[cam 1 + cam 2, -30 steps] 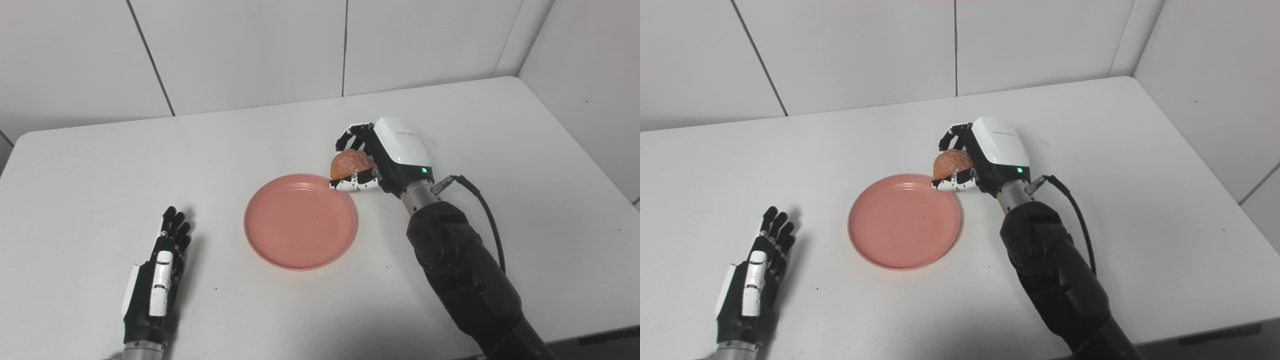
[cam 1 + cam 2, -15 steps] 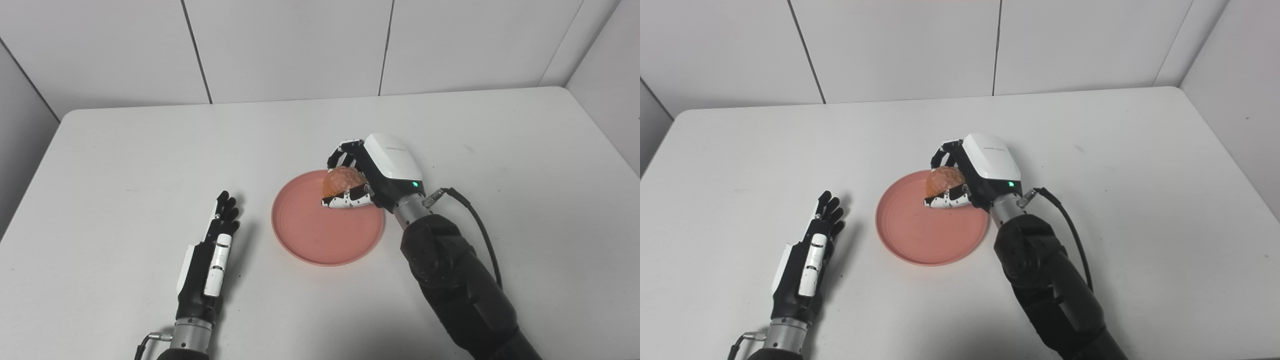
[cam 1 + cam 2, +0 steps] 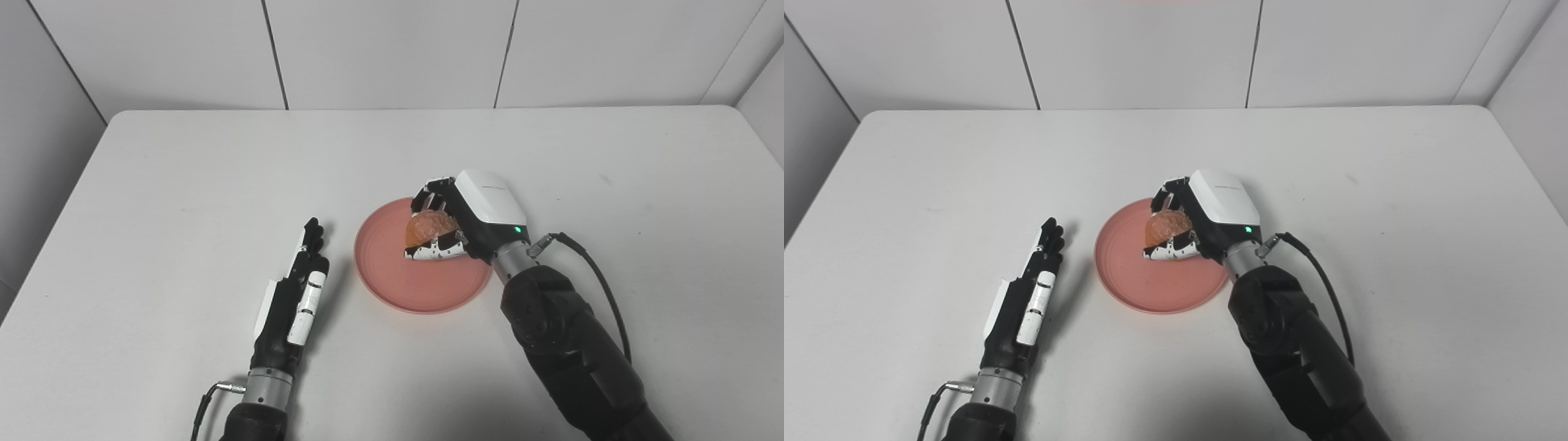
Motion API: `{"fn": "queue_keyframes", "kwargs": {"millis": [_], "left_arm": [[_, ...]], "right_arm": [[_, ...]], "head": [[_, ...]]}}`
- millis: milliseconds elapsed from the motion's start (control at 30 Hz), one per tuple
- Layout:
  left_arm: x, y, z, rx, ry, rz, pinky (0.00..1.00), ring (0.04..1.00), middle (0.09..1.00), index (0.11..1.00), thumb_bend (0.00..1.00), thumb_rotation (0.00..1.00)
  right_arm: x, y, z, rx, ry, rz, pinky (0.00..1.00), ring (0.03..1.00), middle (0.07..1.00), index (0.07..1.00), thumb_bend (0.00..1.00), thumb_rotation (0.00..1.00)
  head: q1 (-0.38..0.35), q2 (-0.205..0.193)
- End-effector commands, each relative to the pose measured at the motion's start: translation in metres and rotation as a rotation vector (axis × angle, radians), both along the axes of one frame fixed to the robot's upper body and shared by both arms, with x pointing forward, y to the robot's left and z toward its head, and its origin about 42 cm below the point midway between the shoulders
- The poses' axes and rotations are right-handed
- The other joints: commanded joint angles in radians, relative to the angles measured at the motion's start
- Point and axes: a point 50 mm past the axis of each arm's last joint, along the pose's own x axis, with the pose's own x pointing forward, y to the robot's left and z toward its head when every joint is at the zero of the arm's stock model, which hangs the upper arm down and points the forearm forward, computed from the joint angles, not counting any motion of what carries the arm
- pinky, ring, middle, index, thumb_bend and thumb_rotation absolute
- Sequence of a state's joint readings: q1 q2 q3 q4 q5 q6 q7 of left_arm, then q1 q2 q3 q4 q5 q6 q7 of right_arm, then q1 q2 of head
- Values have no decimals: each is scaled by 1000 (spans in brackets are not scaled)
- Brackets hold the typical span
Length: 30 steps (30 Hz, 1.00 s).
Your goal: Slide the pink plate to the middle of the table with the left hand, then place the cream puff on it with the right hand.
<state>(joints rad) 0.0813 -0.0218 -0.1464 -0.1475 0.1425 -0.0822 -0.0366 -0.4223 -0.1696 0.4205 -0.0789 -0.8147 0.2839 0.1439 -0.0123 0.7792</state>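
Observation:
The pink plate (image 3: 404,275) lies near the middle of the white table (image 3: 184,184). My right hand (image 3: 468,217) is shut on the orange-brown cream puff (image 3: 429,228) and holds it over the plate's right part, close to its surface. I cannot tell whether the puff touches the plate. My left hand (image 3: 294,300) is upright on its edge and open on the table just left of the plate, fingers straight, holding nothing. The plate (image 3: 1145,275), puff (image 3: 1165,228) and both hands (image 3: 1029,300) (image 3: 1213,214) show the same way in the right eye view.
White wall panels (image 3: 392,49) stand behind the table's far edge. A cable (image 3: 588,269) runs from my right wrist along the forearm. The table's left edge (image 3: 55,214) is in view.
My right hand has carried the cream puff from beside the plate's rim to over the plate and lower. The camera has turned left, shifting the whole picture. My left hand stays upright on its edge.

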Motion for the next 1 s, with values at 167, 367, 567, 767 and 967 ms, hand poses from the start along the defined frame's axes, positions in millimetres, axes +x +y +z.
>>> {"fn": "queue_keyframes", "kwargs": {"millis": [167, 367, 567, 767, 967], "left_arm": [[-9, -16, -12, 7, 28, -11, 977, 1000, 1000, 1000, 440, 1000], [-8, -18, -11, 14, 23, -6, 975, 998, 1000, 999, 443, 1000], [-8, -20, -11, 12, 23, -6, 974, 994, 999, 994, 444, 1000], [-7, -21, -10, 6, 28, -7, 969, 992, 998, 992, 436, 1000], [-7, -20, -10, 9, 25, -8, 970, 992, 998, 992, 432, 1000]], "right_arm": [[1, 6, 8, -16, -53, 66, 252, 341, 418, 485, 504, 139], [1, 6, 5, -34, -41, 77, 240, 329, 404, 484, 504, 140], [2, 3, 1, -47, -19, 83, 221, 310, 404, 487, 506, 139], [0, 2, -2, -64, -9, 95, 185, 266, 360, 486, 511, 142], [-3, 1, -1, -114, -25, 112, 390, 493, 566, 522, 568, 197]], "head": [[5, 4], [6, 6], [10, 7], [10, 8], [6, 8]]}}
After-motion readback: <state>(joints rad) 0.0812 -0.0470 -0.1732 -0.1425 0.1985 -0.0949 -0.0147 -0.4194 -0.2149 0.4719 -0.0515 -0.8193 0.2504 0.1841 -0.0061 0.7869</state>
